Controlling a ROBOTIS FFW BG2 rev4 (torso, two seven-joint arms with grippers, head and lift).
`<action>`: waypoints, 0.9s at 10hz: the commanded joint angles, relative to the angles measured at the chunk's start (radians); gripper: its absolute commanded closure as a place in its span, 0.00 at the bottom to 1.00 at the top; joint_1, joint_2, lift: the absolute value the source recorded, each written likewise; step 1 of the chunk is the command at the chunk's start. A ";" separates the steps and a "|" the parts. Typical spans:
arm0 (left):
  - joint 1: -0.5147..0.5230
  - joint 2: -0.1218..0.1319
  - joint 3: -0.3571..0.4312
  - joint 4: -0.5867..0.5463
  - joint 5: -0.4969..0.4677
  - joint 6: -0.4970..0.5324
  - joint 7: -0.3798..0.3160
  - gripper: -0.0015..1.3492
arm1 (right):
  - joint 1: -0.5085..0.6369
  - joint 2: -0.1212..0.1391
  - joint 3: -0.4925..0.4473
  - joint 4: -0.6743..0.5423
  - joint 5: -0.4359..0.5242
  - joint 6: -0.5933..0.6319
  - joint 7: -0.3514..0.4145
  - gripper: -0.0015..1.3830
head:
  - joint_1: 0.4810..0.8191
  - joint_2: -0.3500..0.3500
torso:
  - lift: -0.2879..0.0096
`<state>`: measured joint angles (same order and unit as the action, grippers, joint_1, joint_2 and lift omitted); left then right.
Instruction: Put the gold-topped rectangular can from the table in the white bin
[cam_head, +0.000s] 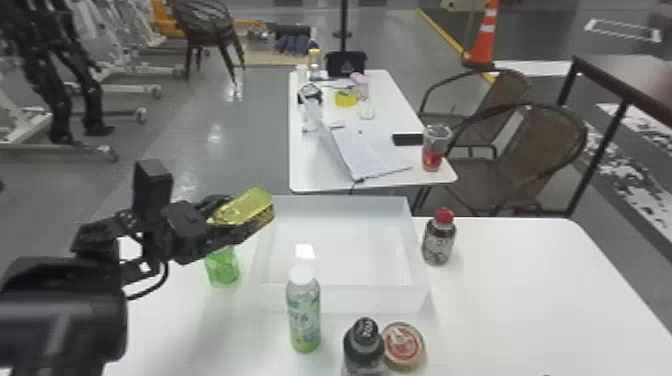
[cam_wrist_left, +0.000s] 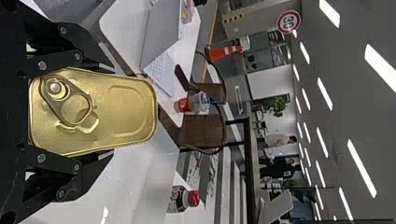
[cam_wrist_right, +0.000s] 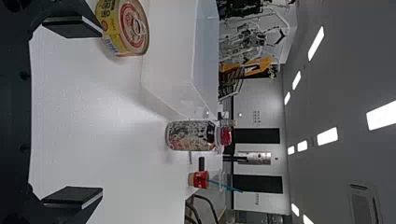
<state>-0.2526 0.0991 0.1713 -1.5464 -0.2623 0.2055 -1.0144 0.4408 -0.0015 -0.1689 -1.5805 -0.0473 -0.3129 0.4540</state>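
Two-fingered left gripper (cam_wrist_left: 111, 112): clamped on the gold-topped can (cam_head: 245, 206), flat black fingers along opposite long sides, a grip that leaves the lid free and should resist twisting.
Can: raised at the left side of the white bin (cam_head: 345, 300), its outer end overlapping the wall in my head view; I can't tell whether it clears the rim.
Lid: shiny gold metal, round-cornered rectangle, raised lip, ring pull towards the gripper.
Bin: smooth, pale, straight-walled, wide enough to take the can flat; I judge I should bring it rightward before releasing.
Green cup (cam_head: 222, 267): translucent, left of the bin, below the gripper, so I'd avoid dipping early.
Near side: slim white-capped bottle (cam_head: 303, 315), then a dark-capped bottle (cam_head: 364, 350) beside a squat round tin (cam_head: 403, 346).
Right side: red-capped bottle (cam_head: 439, 245), upright on the matte white table (cam_head: 520, 290).
Right gripper (cam_wrist_right: 100, 112): fingers wide apart, nothing between them.
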 joint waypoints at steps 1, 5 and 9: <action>-0.045 0.008 -0.049 0.108 0.018 -0.040 -0.009 0.55 | -0.002 0.002 0.003 0.002 0.000 0.000 0.000 0.07 | 0.20 0.50 | 0.63; -0.105 0.004 -0.101 0.309 0.043 -0.118 -0.012 0.55 | -0.004 0.002 0.005 0.004 -0.002 0.000 0.000 0.07 | 0.20 0.50 | 0.63; -0.137 0.007 -0.176 0.428 0.106 -0.146 -0.015 0.55 | -0.005 0.002 0.008 0.007 -0.002 0.000 0.000 0.07 | 0.20 0.50 | 0.63</action>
<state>-0.3895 0.1058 0.0013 -1.1327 -0.1608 0.0623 -1.0293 0.4356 -0.0015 -0.1611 -1.5745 -0.0491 -0.3129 0.4540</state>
